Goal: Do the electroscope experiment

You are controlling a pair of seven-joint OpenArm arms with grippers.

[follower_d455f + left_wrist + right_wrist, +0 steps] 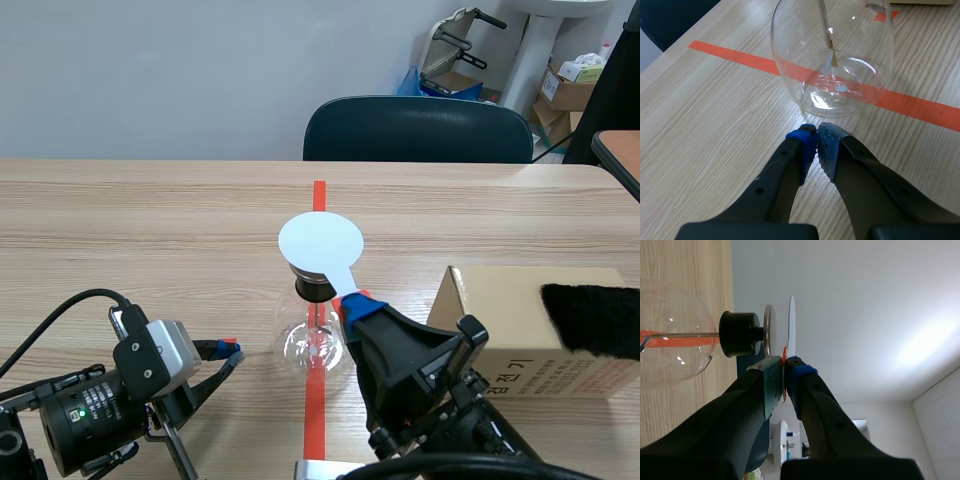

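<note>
Electroscope (315, 340) stands upright on the orange-red tape line at the middle of the table: glass bulb (832, 55) below, black stopper (314, 288) above it, metal plate (768, 330) on top. Your right gripper (355, 303) is clamped on the stem of a white disc (320, 241) and holds it flat over that plate. The right wrist view shows the two faces parallel with a thin gap between them, so I judge that your next move runs along the electroscope's upright axis, down to touch or up and away. Your left gripper (816, 145) sits low near the bulb's base, its fingers closed together on nothing, apart from the glass. Inside the bulb a foil leaf (833, 59) hangs at the rod's end. A cardboard box (530, 330) with black fur (590, 318) on it stands just beside your right arm, so mind any sideways swing. A chair (418, 130) stands beyond the table.
</note>
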